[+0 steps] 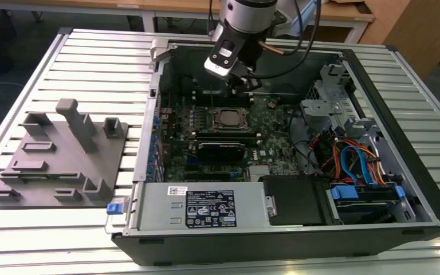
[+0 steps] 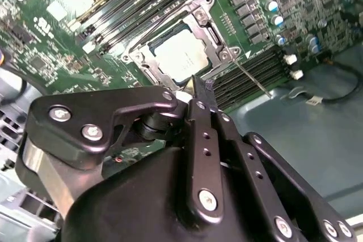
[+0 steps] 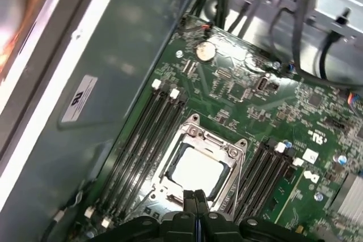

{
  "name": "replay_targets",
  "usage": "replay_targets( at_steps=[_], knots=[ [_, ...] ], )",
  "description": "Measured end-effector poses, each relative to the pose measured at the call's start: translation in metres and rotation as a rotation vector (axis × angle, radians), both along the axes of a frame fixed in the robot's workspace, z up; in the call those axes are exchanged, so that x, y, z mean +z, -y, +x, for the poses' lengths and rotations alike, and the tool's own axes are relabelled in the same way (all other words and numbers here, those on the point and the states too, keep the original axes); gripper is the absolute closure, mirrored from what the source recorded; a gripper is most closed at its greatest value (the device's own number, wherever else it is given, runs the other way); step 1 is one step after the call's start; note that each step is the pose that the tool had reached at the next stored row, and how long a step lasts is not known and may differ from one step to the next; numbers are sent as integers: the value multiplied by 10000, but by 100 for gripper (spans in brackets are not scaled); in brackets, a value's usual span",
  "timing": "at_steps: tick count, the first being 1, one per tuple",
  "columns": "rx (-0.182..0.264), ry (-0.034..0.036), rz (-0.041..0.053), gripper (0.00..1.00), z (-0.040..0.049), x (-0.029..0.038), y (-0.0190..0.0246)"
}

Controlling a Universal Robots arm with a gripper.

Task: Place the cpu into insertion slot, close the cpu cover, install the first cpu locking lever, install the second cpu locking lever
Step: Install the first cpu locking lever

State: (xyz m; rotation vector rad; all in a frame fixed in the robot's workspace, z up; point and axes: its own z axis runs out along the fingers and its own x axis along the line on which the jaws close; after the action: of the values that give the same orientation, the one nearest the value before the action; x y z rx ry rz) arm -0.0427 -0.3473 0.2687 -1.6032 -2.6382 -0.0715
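Observation:
The cpu (image 2: pixel 180 55) (image 3: pixel 197 169) lies flat in the insertion slot (image 1: pixel 224 119) on the green motherboard, its pale metal top showing. Around it the cpu cover (image 2: pixel 211 26) (image 3: pixel 195 135) lies down as a silvery frame. A thin wire lever (image 2: pixel 249 79) runs out from one socket corner over the memory slots. My gripper (image 1: pixel 239 87) (image 2: pixel 203 87) (image 3: pixel 195 195) hangs just above the socket's edge, to the far side of it in the exterior view. It is shut, with its black fingers (image 2: pixel 197 97) pressed together and nothing held.
The open computer case (image 1: pixel 403 132) walls in the board. Long black memory slots (image 3: pixel 142 140) flank the socket. A black card (image 1: pixel 220 150), a power supply (image 1: pixel 204 209) and a drive cage with cables (image 1: pixel 357 166) crowd the near side. A grey fixture (image 1: pixel 55 154) sits on the exterior view's left.

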Motion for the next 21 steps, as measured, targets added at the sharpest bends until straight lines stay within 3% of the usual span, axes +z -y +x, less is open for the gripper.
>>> replay_targets(
  at_steps=[12, 21],
  knots=[
    [1911, 90, 1, 89, 0, -13, 0],
    [3349, 117, 4, 89, 0, -19, 0]
  ],
)
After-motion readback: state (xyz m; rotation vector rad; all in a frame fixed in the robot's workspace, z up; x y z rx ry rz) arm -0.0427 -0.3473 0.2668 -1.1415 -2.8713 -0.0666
